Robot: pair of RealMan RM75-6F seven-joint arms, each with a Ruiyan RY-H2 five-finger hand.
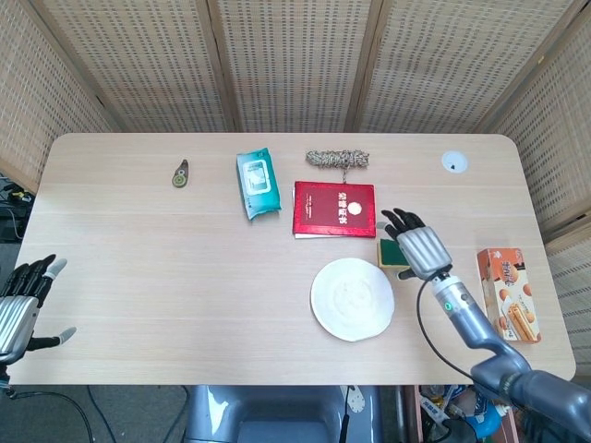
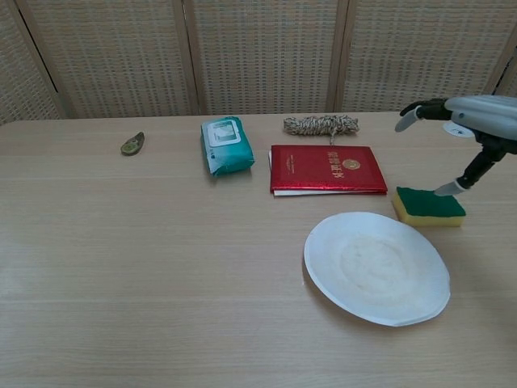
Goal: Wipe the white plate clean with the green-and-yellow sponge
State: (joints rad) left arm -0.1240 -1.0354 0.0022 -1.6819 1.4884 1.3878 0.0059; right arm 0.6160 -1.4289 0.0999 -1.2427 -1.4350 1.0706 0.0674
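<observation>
Sponge [image 2: 429, 207], green side up, lies flat on the table [image 2: 161, 267] just right of the white plate [image 2: 376, 267], beside the red booklet [image 2: 327, 169]. Right hand [image 2: 462, 118] hovers above it, fingers spread, holding nothing. Left hand [image 1: 20, 305] hovers open at the table's edge. Wiping looks either finished or not begun.

Head view looks steeply down on the whole desk [image 1: 138, 277]; chest view faces the screen low and near. Both share the white plate [image 1: 352, 299].
</observation>
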